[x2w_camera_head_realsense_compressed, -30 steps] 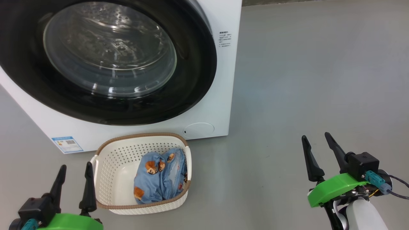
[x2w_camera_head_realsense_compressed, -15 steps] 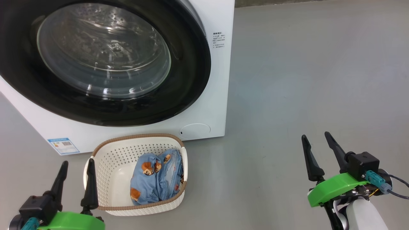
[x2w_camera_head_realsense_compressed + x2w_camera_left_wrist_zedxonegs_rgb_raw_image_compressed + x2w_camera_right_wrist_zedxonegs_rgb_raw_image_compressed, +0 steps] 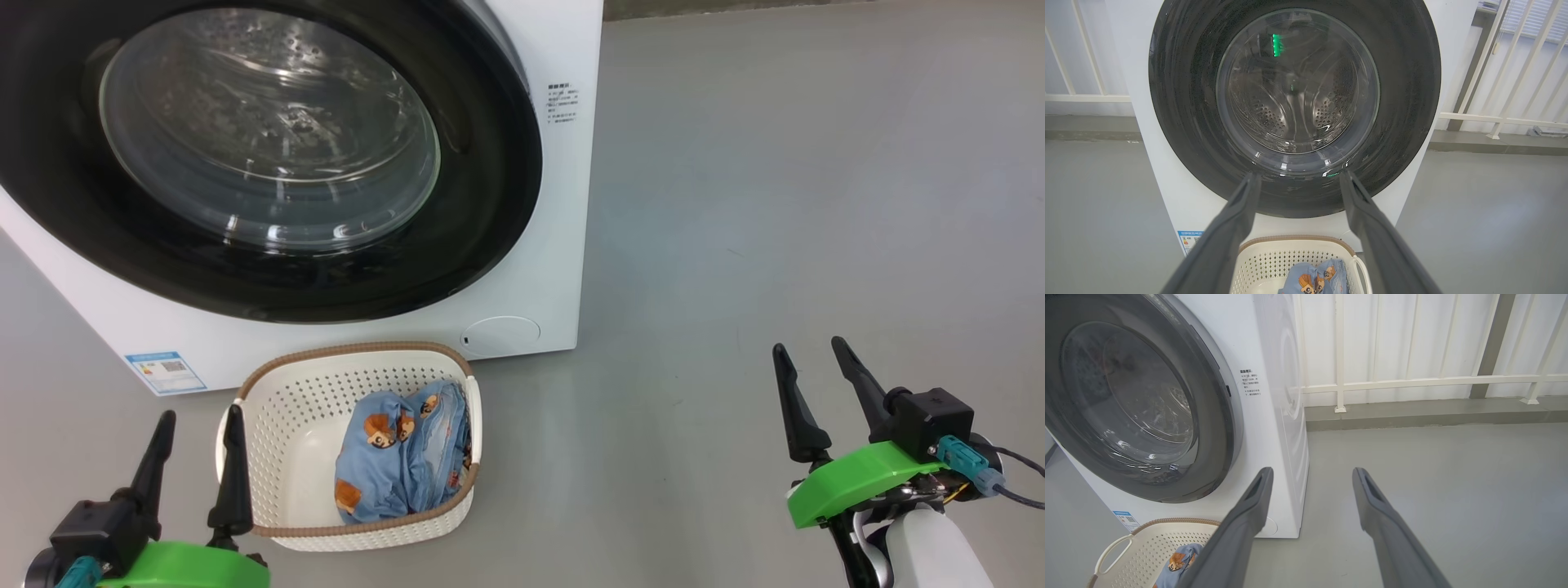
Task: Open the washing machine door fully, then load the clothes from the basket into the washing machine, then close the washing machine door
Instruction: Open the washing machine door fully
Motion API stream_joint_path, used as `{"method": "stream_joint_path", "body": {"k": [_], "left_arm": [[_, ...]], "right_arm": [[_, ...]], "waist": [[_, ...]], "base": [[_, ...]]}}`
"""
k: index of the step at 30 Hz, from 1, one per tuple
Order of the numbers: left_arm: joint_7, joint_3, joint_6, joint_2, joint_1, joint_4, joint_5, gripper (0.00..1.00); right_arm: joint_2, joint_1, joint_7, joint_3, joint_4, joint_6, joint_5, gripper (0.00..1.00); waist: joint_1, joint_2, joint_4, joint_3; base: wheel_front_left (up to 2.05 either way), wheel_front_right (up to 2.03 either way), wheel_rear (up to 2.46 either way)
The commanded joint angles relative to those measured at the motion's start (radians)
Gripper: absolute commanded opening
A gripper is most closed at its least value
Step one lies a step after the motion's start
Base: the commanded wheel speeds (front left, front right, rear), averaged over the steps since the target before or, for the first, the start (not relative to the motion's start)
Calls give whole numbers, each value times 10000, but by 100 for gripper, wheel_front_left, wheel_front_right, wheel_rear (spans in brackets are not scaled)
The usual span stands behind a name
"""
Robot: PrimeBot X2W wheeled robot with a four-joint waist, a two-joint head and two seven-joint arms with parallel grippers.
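Glossy black door rim (image 3: 490, 204), perforated plastic basket (image 3: 277, 482)

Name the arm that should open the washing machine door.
Right, probably: the washing machine door's apparent handle notch sits on its right rim, the side where the open right end effector is. The left end effector faces the glass centre, with the basket beside it.

two printed marks, neither legible
a small block of dark printed lines (image 3: 563, 102) stands near the right edge of the big white front-loading washing machine (image 3: 563, 245); a blue-edged sticker with a square code (image 3: 165, 371) sits at its lower left corner.
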Motion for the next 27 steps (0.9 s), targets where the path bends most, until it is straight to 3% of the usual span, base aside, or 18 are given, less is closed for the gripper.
{"method": "stream_joint_path", "body": {"k": [1,5,13,18,23,24,26,27], "left_arm": [[-95,324,-31,130,-95,-312,99,100],[-95,295,-31,95,-64,-355,127,100],[-95,-14,-31,9,74,-477,68,100],[-95,-188,-31,-6,97,-411,50,100],[-95,-350,-31,24,89,-341,2,100],[-95,-374,-31,28,75,-329,-10,100],[-95,-422,-31,32,43,-306,-30,100],[-95,-450,-31,32,26,-301,-38,100]], "right_arm": [[24,-395,-120,178,-225,-13,86,100],[24,-544,-120,163,-218,-13,235,100],[24,-1314,-120,-107,-55,-13,1780,100],[24,-1758,-120,-274,226,-13,3371,100],[24,-2227,-94,-266,761,-13,5794,100],[24,-2332,-43,-242,847,-13,6285,96],[24,-2531,70,-238,992,-13,7244,45],[24,-2627,143,-215,1032,-13,7607,30]], "waist": [[0,0,10,6],[0,0,37,44],[0,0,182,231],[0,0,310,322],[0,0,445,402],[0,0,466,424],[0,0,513,471],[0,0,540,505]], "base": [[0,0,0],[0,0,0],[0,0,0],[0,0,0],[0,0,0],[0,0,0],[0,0,0],[0,0,0]]}}
